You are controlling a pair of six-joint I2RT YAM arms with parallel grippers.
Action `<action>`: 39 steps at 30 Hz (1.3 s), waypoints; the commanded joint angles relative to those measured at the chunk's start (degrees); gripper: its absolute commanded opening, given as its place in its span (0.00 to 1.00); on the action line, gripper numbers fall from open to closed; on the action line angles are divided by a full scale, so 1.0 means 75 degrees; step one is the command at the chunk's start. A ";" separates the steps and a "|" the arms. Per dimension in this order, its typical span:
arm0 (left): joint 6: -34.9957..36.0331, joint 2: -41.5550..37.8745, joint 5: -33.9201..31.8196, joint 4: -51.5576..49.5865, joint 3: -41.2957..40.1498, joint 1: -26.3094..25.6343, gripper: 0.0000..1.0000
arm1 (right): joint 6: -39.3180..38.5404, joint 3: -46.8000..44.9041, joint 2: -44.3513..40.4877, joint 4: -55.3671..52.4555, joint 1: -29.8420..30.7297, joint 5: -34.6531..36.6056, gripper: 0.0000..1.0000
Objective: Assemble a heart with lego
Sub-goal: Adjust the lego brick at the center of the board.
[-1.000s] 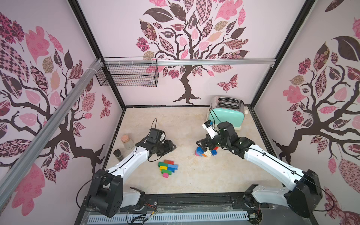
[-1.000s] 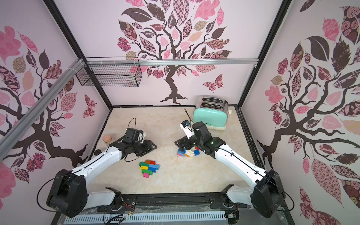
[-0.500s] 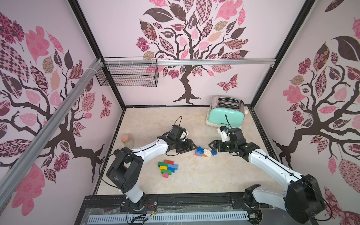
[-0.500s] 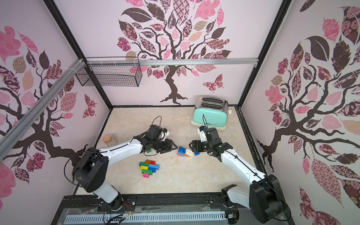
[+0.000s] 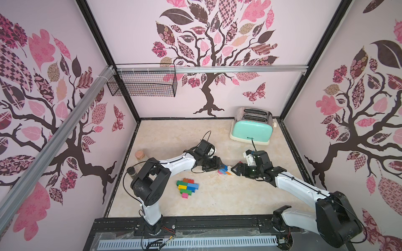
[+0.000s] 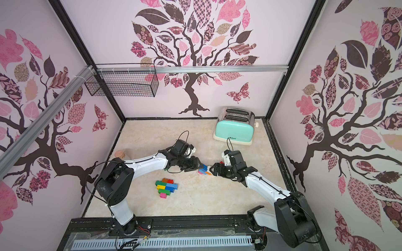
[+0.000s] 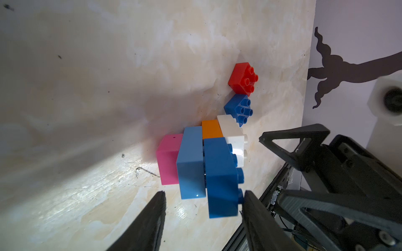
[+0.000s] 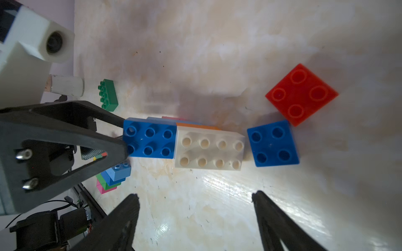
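A small stack of lego (image 5: 225,170) lies mid-table: a dark blue brick (image 7: 220,178) over a light blue one (image 7: 191,163) and a pink one (image 7: 168,159), with a white brick (image 8: 210,150) on an orange one beside them. My left gripper (image 7: 203,195) is open around the stack's end, one finger (image 7: 250,204) touching a dark blue stud, the other apart from the bricks. My right gripper (image 8: 195,194) stands open and empty just short of the white brick. A red (image 8: 301,94) and a blue square brick (image 8: 273,143) lie loose. The flat multicoloured heart piece (image 5: 187,187) lies nearer the front.
A mint toaster (image 5: 252,128) stands at the back right. A cork-topped jar (image 5: 140,154) and a dark jar (image 5: 131,171) sit by the left wall. A loose green brick (image 8: 107,95) lies behind the left arm. A wire basket (image 5: 142,83) hangs high at the back left.
My left arm has reached right until its gripper met the loose stack. My right gripper has drawn back from above the bricks to their right side and come down low.
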 commanded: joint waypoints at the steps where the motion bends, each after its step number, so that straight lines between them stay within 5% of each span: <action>1: 0.0191 0.0176 -0.0088 -0.0086 0.0154 -0.0002 0.56 | 0.0668 -0.0187 0.0140 0.0954 0.0001 -0.0361 0.88; 16: 0.0089 0.0195 -0.0028 0.0016 -0.0014 0.0148 0.44 | 0.1319 -0.0864 0.0686 0.2754 -0.0520 -0.1233 0.97; 39: -0.0680 0.0077 0.0986 0.1498 -0.1054 0.0873 0.42 | 0.2257 -0.0951 0.1560 0.4245 -0.0615 -0.2056 0.97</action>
